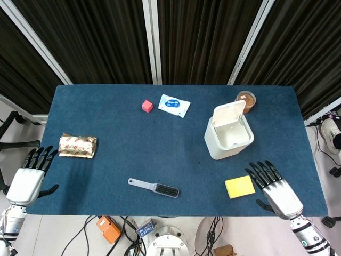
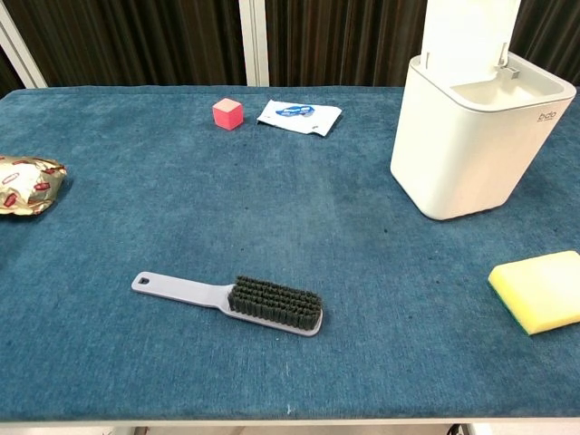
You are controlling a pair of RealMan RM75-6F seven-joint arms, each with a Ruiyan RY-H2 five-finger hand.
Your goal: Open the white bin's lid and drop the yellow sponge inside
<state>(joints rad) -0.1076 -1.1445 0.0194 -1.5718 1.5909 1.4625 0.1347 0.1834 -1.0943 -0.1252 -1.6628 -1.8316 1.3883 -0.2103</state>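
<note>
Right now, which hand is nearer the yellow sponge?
Right. The right hand hovers open just beside the yellow sponge, at the table's near right edge; the left hand is at the left edge.

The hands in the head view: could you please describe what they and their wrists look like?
The left hand has a plain white back and the right hand a silvery-white metallic one; both have black fingers. Each sits on a white wrist segment; the right wrist carries a dark band and a small round green-ringed mark. No sleeves or loose cables show on the arms themselves. The chest view shows neither hand.
</note>
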